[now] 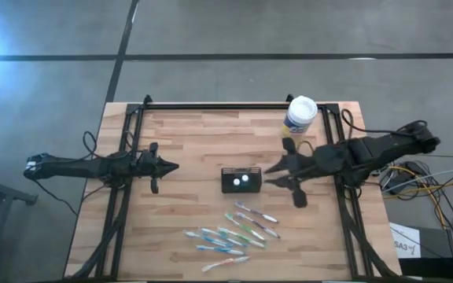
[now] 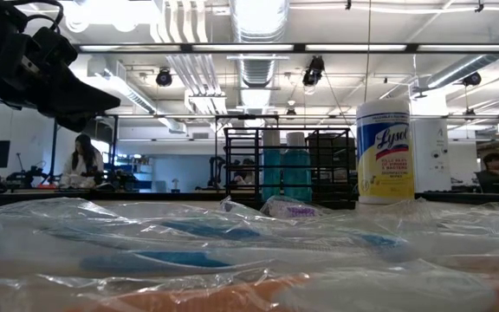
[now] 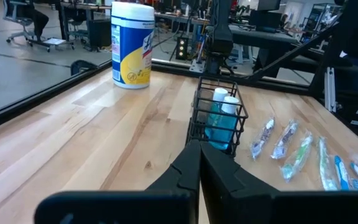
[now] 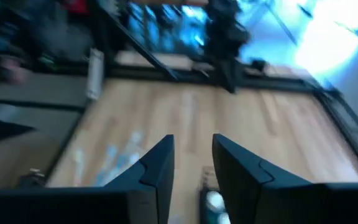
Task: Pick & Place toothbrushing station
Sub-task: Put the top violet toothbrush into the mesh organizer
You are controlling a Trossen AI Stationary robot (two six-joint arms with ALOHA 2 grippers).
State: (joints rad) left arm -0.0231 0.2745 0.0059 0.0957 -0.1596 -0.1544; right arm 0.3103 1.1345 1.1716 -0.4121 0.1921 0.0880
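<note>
Along the near edge of the table (image 1: 179,134) lies a scatter of wrapped toothbrushes (image 1: 234,232), bunched around the middle. Just beyond them, about mid-table, stands the toothbrushing station (image 1: 241,180), a small black wire holder with two white-capped bottles in it, upright and clear of the brushes. The right gripper (image 1: 267,176) is high above the table, off the station's right end, its fingers apart with a gap between them and nothing in them; in the right wrist view the bottle caps show just below that gap. This looks like the retreat step: the right gripper is drawing away empty from the station. The next move likely calls for drawing back to the right and closing the empty fingers. The left gripper (image 1: 171,166) waits toward the left edge, fingers pressed together and empty. At the far right corner stands a wipes canister (image 1: 300,115).
</note>
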